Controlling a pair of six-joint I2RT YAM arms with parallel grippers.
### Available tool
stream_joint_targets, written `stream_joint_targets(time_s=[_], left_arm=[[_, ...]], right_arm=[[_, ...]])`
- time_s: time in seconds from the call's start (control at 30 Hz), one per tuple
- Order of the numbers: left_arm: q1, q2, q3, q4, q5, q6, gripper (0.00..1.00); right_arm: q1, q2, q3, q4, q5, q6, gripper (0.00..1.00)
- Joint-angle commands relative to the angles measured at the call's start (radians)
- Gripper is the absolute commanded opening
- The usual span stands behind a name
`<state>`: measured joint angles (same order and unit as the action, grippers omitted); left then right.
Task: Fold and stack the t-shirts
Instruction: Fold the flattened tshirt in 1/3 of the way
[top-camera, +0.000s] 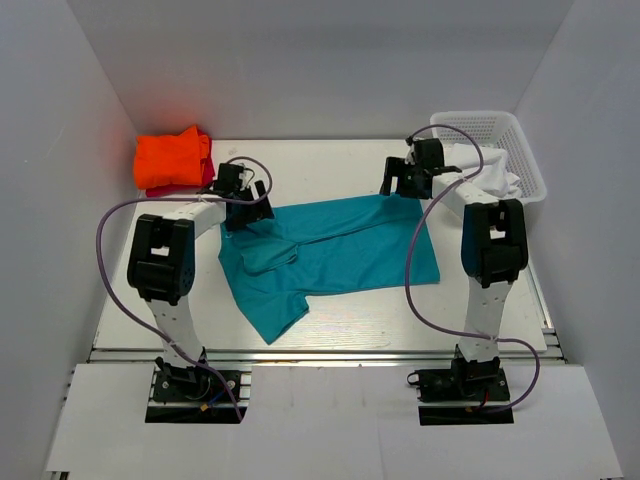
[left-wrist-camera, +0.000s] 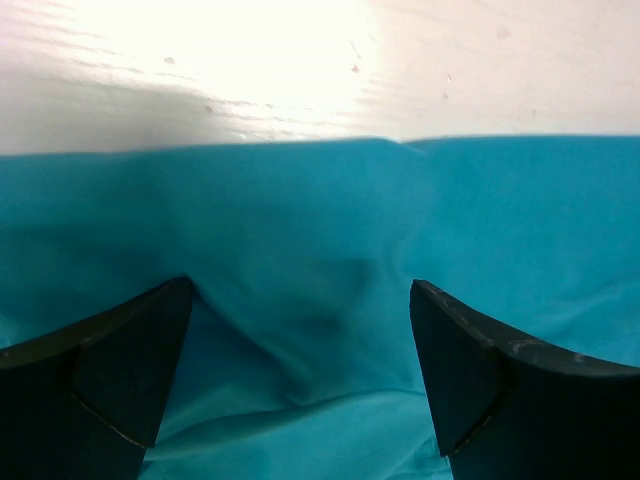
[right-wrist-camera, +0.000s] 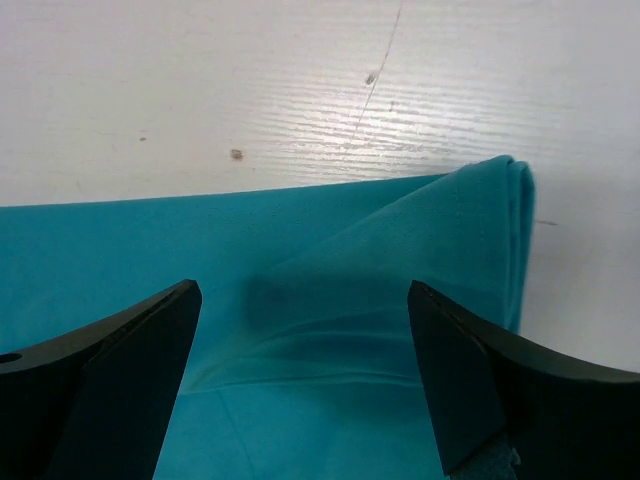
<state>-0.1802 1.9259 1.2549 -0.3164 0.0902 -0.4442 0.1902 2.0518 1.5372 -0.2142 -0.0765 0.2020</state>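
Both my arms stretched forward, left fingers (top-camera: 249, 211) and right fingers (top-camera: 394, 184) spread apart, empty, over the teal t-shirt (top-camera: 335, 250)'s far edge.

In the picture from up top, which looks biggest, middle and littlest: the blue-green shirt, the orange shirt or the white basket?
1. teal t-shirt, spread out on the table: largest by far.
2. white basket: middle.
3. orange t-shirt, folded up: smallest.

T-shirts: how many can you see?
3. The teal t-shirt lies mid-table, the orange t-shirt folded far left, the red t-shirt under it. White cloth in the basket may hide more.
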Motion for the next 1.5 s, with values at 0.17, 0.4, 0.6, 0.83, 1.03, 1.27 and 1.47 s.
stream_joint_targets(time_s=[0.17, 0.4, 0.6, 0.83, 1.03, 1.27, 1.47], left_arm=[[0.044, 0.001, -0.040, -0.067, -0.125, -0.022, 1.00], [0.091, 0.079, -0.022, 0.045, -0.057, -0.022, 1.00], [0.111, 0.160, 0.144, 0.106, 0.048, 0.028, 1.00], [0.120, 0.170, 0.405, -0.015, 0.025, 0.068, 1.00], [0.088, 0.001, 0.378, -0.049, 0.037, 0.122, 1.00], [0.077, -0.305, -0.042, -0.046, 0.008, 0.087, 1.00], [0.077, -0.557, -0.407, 0.124, 0.084, 0.065, 1.00]], right_arm=[[-0.061, 0.093, -0.029, -0.011, -0.082, 0.158, 0.90], [-0.118, 0.076, -0.104, 0.021, -0.117, 0.199, 0.88], [-0.106, 0.027, -0.094, 0.068, -0.172, 0.107, 0.87], [-0.090, -0.107, -0.055, 0.068, -0.186, -0.031, 0.90], [-0.054, -0.212, -0.132, 0.078, -0.215, -0.043, 0.90], [0.087, -0.280, -0.219, 0.033, -0.232, -0.073, 0.90], [0.301, -0.205, -0.166, 0.033, -0.356, -0.056, 0.90]])
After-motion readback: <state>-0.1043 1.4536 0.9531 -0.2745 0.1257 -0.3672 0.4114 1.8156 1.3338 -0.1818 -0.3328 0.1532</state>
